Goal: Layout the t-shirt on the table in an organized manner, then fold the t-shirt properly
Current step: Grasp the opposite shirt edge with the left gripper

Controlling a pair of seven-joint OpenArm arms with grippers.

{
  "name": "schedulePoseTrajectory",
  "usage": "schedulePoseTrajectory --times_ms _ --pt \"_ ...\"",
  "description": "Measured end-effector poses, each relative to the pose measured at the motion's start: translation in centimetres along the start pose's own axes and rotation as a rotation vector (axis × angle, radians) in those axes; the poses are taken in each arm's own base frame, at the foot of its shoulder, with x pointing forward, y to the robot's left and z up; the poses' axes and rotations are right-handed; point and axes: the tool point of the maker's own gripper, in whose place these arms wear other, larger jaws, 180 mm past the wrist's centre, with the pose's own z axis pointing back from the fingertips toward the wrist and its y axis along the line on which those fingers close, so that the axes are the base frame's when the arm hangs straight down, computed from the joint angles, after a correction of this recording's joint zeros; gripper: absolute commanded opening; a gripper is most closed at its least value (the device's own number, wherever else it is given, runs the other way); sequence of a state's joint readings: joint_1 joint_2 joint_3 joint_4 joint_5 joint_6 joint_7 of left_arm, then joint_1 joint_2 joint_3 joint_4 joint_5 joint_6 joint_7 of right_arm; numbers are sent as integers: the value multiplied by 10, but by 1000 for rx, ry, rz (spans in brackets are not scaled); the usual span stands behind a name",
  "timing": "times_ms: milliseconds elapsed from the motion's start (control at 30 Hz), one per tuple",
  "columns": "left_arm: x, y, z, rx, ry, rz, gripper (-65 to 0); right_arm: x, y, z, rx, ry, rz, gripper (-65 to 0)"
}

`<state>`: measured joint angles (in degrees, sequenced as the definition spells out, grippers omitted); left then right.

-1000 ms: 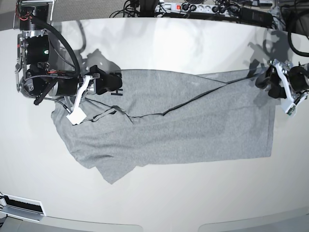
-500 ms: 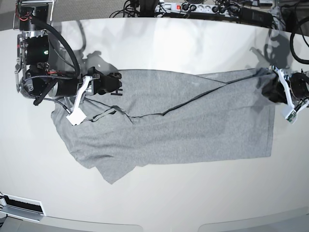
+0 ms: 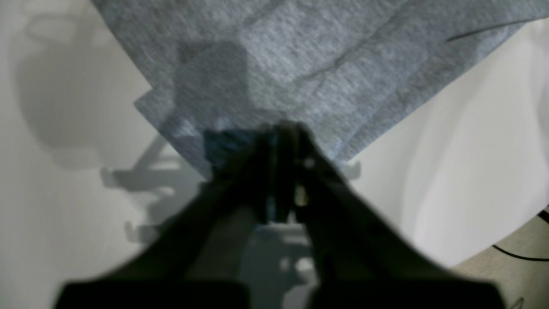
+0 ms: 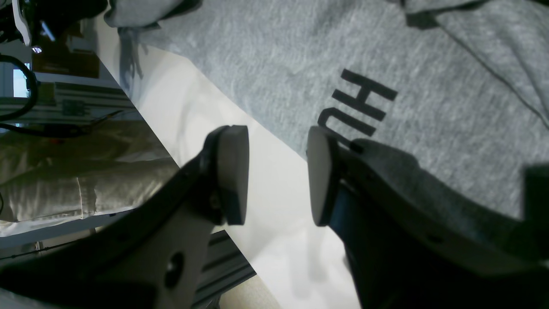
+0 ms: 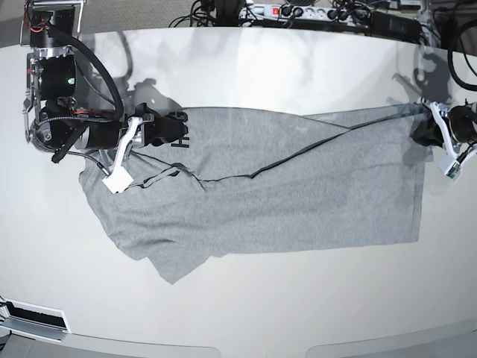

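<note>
The heather-grey t-shirt lies spread lengthwise across the table, with a dark seam running diagonally over it. My left gripper is at the shirt's far right corner. In the left wrist view its jaws are pressed together above the edge of the t-shirt. My right gripper sits at the shirt's far left edge. In the right wrist view it is open, with bare table between its pads. One finger rests over the t-shirt beside the black lettering.
A power strip and cables line the table's far edge. A white part of the right arm hangs over the shirt's left sleeve area. The table's far edge runs close to the right gripper, with floor and gear beyond.
My left gripper has moved a little to the right over the shirt's far right corner and gone from open to shut. The right gripper has narrowed and stayed in place.
</note>
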<state>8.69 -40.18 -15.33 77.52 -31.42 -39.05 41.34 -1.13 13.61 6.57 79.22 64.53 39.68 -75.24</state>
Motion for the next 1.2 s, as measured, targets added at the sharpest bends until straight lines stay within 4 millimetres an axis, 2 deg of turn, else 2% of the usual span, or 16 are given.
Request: schedulePoseTrajectory --times_ms 267,300,400,433,467,933,1067,1200 --pt "16 11 1 38 -33 3 -650 0 0 0 0 1 0 -413" --pt "15 9 1 28 -28 -2 -623 0 0 0 0 1 0 -413" --pt "14 0 -1 -10 -37 -3 -399 0 0 0 0 0 0 -413" --pt "16 -1 -2 -14 -46 2 -349 0 0 0 0 0 0 -413" --pt "16 -2 -2 -17 -49 4 -338 0 0 0 0 0 0 -413" --pt "11 -6 -8 -31 -71 28 -338 0 0 0 0 1 -1 -413" --pt "-9 -10 -20 -48 -9 35 -338 0 0 0 0 1 0 -413" --pt "1 -7 -19 -43 -40 33 -356 0 0 0 -1 1 0 -413"
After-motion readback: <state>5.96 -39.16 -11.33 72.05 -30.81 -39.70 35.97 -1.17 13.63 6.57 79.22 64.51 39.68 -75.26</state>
